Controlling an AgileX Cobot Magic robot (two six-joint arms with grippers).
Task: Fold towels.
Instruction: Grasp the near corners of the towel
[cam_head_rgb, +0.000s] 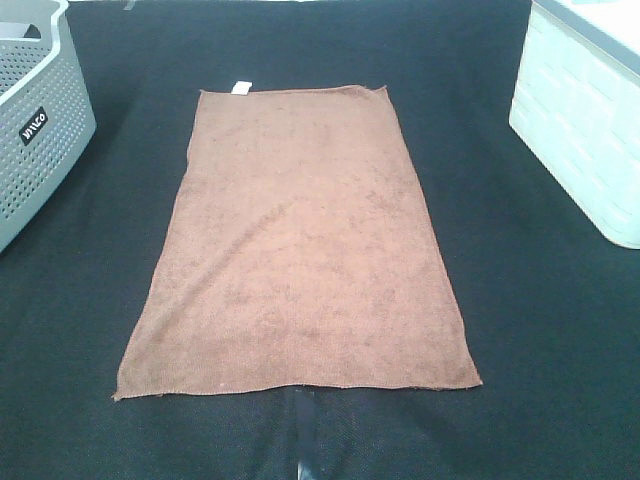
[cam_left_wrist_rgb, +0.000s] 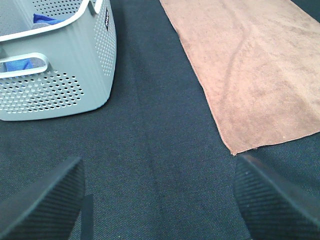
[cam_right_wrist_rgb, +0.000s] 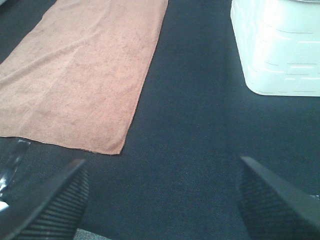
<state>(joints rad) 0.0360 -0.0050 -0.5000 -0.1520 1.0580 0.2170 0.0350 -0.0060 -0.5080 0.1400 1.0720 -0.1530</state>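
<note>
The brown towel (cam_head_rgb: 298, 245) lies flat and unfolded on the black table, long side running front to back, with a small white tag (cam_head_rgb: 240, 88) at its far edge. It also shows in the left wrist view (cam_left_wrist_rgb: 255, 75) and in the right wrist view (cam_right_wrist_rgb: 85, 70). My left gripper (cam_left_wrist_rgb: 160, 200) is open and empty, above the cloth near the towel's front left corner. My right gripper (cam_right_wrist_rgb: 162, 200) is open and empty, near the towel's front right corner. Neither gripper shows in the high view.
A grey perforated basket (cam_head_rgb: 35, 120) stands at the back left; blue cloth (cam_left_wrist_rgb: 47, 20) lies inside it. A white bin (cam_head_rgb: 585, 120) stands at the back right. A strip of shiny tape (cam_head_rgb: 305, 430) lies on the black table cover (cam_head_rgb: 540, 350) below the towel's front edge.
</note>
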